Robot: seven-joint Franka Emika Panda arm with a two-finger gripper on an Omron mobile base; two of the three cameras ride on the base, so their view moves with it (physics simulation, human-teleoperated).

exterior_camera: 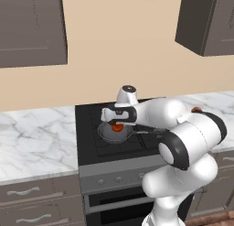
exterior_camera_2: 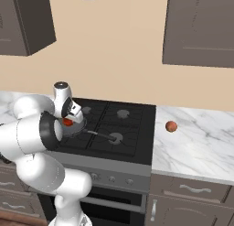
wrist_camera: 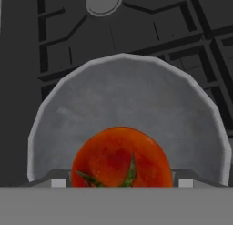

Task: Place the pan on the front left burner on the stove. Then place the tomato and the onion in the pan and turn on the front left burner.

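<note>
Looks straight down into the pan (wrist_camera: 127, 101), a round grey dish with a pale raised rim, sitting on the black grates of the stove (wrist_camera: 27, 60). Holds the tomato (wrist_camera: 120, 158) at its near edge, glossy red-orange with a green stem. Shows a small grey burner cap (wrist_camera: 103, 2) beyond the far rim.

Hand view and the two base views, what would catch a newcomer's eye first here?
The glossy red tomato fills the lower middle of the hand view, just over the grey pan. In the base views the big white arm bends over the black stove, its tool right above the pan on the front left burner. Off to the right, the onion sits alone on the marble counter.
</note>
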